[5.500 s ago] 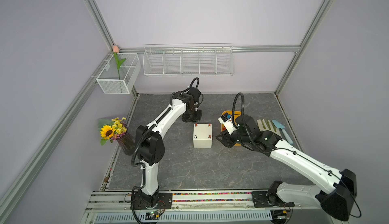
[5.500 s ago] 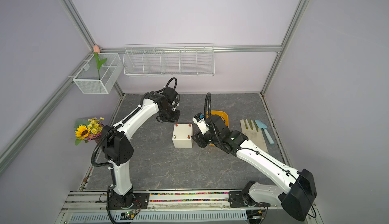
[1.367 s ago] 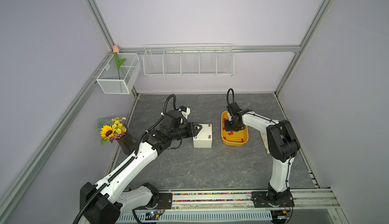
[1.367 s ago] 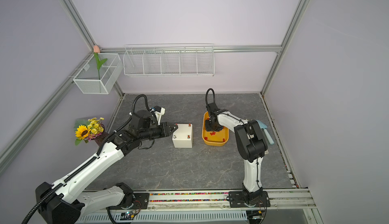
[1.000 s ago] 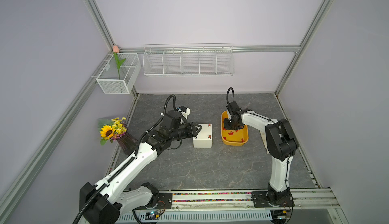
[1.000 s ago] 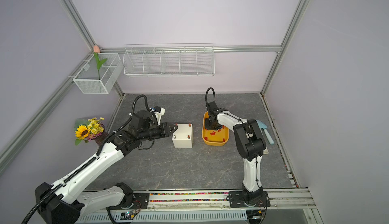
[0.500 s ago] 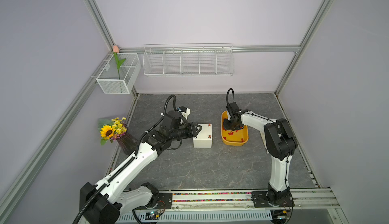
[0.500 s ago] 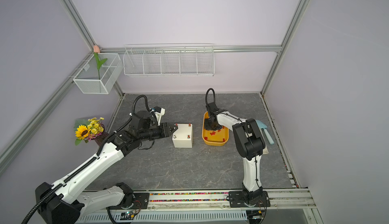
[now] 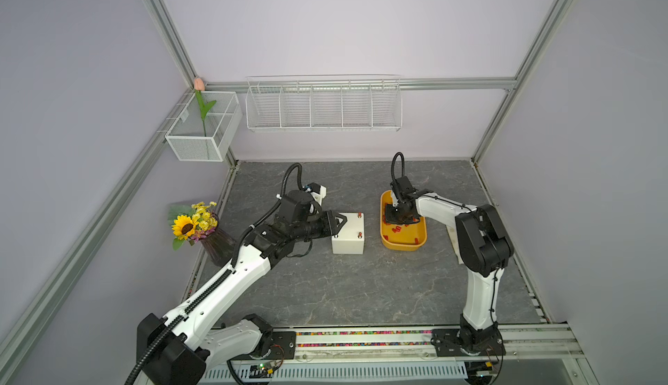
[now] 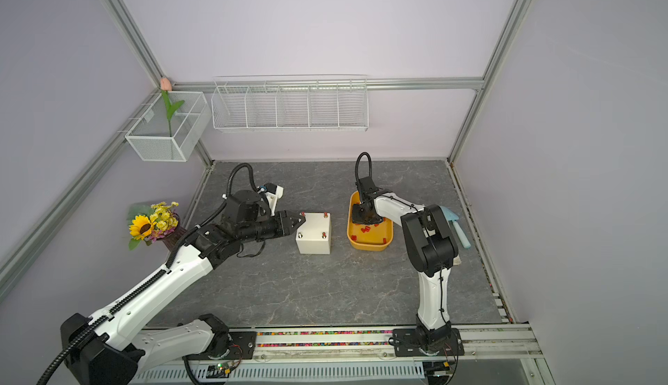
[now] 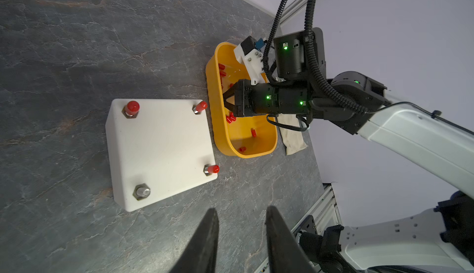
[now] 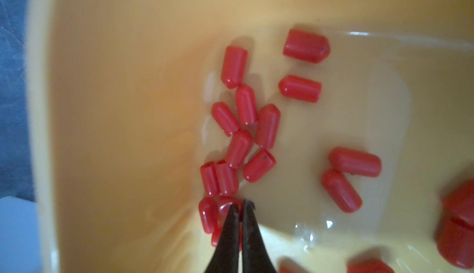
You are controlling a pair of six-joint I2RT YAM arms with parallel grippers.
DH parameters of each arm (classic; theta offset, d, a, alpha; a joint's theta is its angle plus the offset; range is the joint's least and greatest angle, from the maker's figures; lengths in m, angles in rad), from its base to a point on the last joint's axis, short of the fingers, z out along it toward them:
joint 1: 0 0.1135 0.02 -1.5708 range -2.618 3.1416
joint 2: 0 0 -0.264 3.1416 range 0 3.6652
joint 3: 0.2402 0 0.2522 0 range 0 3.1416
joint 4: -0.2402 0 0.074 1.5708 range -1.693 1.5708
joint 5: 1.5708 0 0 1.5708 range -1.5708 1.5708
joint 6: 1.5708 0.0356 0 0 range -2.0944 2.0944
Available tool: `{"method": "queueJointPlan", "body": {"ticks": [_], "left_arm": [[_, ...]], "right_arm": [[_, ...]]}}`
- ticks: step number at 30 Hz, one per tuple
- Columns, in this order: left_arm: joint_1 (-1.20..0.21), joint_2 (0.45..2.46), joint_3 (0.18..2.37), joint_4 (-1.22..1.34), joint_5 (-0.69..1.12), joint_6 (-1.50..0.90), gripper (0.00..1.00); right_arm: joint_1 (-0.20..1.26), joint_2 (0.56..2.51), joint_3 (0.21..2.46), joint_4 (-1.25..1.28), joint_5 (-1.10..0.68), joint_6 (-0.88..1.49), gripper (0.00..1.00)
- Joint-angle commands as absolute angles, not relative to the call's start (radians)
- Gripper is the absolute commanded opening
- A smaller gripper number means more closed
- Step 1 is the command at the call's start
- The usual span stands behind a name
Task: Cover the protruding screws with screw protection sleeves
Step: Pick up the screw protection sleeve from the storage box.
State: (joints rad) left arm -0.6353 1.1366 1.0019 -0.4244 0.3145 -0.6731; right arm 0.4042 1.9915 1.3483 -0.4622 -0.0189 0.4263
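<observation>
The white box (image 9: 347, 233) (image 11: 159, 151) stands mid-table. Three of its protruding screws wear red caps, such as the capped screw (image 11: 132, 107). The fourth screw (image 11: 143, 191) (image 10: 299, 235) is bare metal. Several loose screw protection sleeves (image 12: 266, 125) lie in the yellow tray (image 9: 403, 247) (image 12: 115, 105) to the right of the box. My right gripper (image 12: 239, 203) (image 9: 392, 217) reaches down into the tray. Its jaws are pinched together on one sleeve (image 12: 224, 205), and a thin red strip shows between them. My left gripper (image 11: 242, 209) (image 9: 338, 220) hovers open and empty at the box's left side.
A vase of sunflowers (image 9: 202, 227) stands at the table's left edge. A cloth glove and a blue trowel (image 10: 457, 231) lie right of the tray, behind my right arm. Wire baskets (image 9: 323, 104) hang on the back wall.
Over the last second my right gripper's jaws have closed inside the tray, on a sleeve. My left arm has stayed still beside the box.
</observation>
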Motion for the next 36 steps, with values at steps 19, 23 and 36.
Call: {"method": "queueJointPlan", "body": {"ticks": [19, 23, 36], "left_arm": [[-0.643, 1.133, 0.991, -0.411, 0.306, -0.693, 0.34], [-0.643, 1.129, 0.991, -0.404, 0.308, -0.695, 0.34], [-0.644, 1.136, 0.993, -0.331, 0.334, -0.73, 0.35]], "right_arm": [[0.391, 1.804, 1.257, -0.459, -0.017, 0.416, 0.06], [0.391, 1.727, 1.23, -0.452, -0.033, 0.407, 0.06], [0.39, 1.336, 1.125, -0.45, -0.112, 0.332, 0.06]]}}
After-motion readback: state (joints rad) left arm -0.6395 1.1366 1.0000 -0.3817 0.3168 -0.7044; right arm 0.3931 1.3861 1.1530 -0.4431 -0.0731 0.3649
